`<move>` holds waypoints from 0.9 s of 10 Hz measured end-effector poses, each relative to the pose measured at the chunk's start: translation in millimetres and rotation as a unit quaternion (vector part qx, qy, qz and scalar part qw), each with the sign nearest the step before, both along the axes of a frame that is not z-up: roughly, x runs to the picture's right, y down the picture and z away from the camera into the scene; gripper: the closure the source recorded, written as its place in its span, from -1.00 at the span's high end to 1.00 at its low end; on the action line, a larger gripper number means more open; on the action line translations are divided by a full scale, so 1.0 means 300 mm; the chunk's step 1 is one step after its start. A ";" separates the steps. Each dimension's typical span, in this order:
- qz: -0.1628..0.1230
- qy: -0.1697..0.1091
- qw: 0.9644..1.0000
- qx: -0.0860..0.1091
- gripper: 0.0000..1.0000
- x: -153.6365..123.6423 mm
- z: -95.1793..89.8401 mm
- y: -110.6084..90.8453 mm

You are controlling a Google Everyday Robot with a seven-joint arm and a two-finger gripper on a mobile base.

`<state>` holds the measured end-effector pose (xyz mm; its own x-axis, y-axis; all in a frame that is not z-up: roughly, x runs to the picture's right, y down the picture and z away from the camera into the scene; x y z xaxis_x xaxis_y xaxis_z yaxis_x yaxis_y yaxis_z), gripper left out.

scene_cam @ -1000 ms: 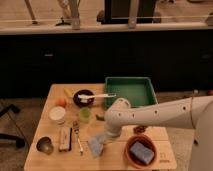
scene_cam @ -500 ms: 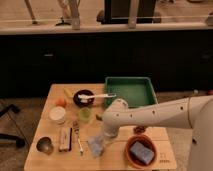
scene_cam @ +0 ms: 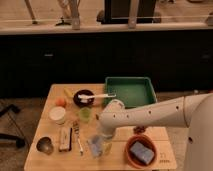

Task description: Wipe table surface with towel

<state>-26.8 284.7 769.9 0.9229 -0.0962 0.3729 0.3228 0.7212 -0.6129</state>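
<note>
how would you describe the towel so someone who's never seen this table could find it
Find the wooden table with the green tray at its far side, then look to the middle of the near edge. The gripper points down at the towel there. It is the only crumpled, pale blue cloth, between a thin utensil and a brown bowl.

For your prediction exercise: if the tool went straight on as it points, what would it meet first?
Likely the pale towel on the table, just beneath the downward-pointing tool; contact is unclear.
</note>
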 end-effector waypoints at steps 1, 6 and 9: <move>-0.001 -0.002 1.000 0.001 0.60 -0.012 0.006 0.006; 0.007 -0.009 1.000 0.016 0.25 -0.043 0.039 0.020; 0.011 -0.009 1.000 0.020 -0.32 -0.036 0.046 0.022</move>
